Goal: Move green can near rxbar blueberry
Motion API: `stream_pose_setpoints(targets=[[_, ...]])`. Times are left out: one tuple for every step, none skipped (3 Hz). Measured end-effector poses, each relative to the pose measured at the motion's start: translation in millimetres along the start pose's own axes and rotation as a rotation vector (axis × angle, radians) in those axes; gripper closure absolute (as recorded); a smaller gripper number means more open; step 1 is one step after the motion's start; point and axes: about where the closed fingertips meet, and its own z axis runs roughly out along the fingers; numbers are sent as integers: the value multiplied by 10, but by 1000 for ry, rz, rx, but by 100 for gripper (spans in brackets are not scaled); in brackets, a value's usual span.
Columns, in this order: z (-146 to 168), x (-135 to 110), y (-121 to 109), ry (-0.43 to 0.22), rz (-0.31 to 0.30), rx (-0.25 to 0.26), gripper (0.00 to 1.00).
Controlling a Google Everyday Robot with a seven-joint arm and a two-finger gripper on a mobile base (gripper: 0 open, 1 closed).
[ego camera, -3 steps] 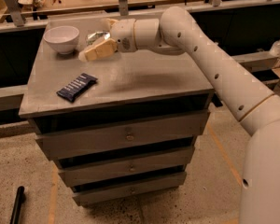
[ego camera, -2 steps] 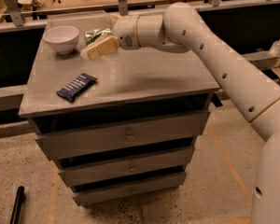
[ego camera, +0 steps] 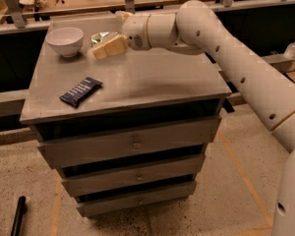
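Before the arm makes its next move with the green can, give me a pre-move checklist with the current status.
1. Mottled green-and-white drink can located: ok. It is at the back of the grey wooden table, partly hidden by the gripper.
2. Gripper at the can: not yet. It is open above the table, not touching the can.
3. Can secured in the gripper: not yet.
4. Flat dark navy snack bar in view: ok. It lies flat near the front left edge.
5. Path from can to bar: ok. Nothing stands between them.
6. White round bowl clearance: ok. It is left of the can and looks off the likely line.
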Motion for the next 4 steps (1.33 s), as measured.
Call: stream_pose_setpoints(targets=[[-153,-138,-75,-37,-34,23,0],[-537,-469,-241,-83,-96,63,0],[-951,-896,-541,-114,-134,104,0],[-949,-896,-541,-114,-134,104,0]])
